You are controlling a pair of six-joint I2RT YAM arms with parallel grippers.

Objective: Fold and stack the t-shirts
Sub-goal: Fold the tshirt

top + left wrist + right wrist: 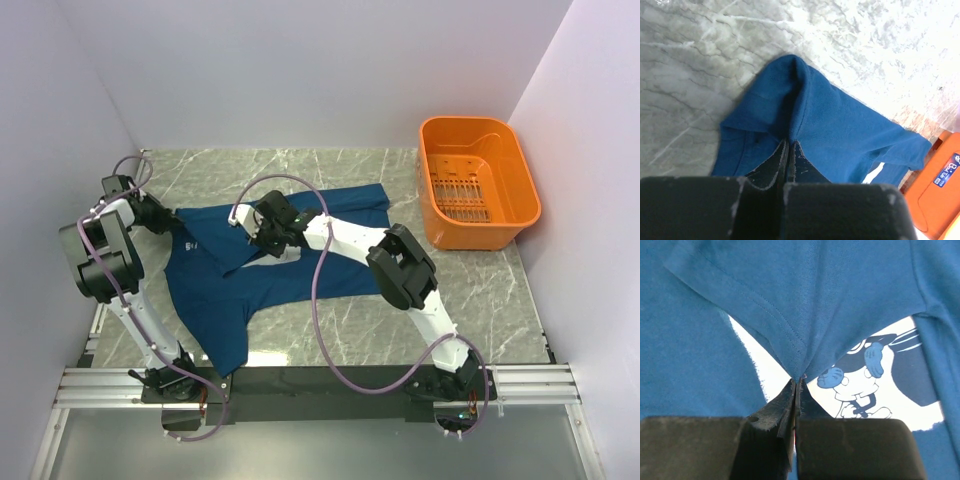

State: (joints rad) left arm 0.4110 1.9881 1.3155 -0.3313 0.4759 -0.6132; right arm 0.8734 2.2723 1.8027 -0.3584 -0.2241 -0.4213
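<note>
One dark blue t-shirt (300,270) lies spread and partly folded on the marble table, its pale cartoon-mouse print (865,385) partly covered by a folded flap. My left gripper (165,218) is shut on the shirt's left edge; in the left wrist view (789,142) the cloth bunches up from the pinch. My right gripper (262,238) is shut on a hemmed edge of the shirt over the print; the right wrist view (799,381) shows the fabric tented from the fingertips. No other t-shirt shows.
An orange plastic basket (478,183) stands at the back right, also at the corner of the left wrist view (940,195). Bare marble table (480,300) lies right of the shirt. White walls enclose the table on three sides.
</note>
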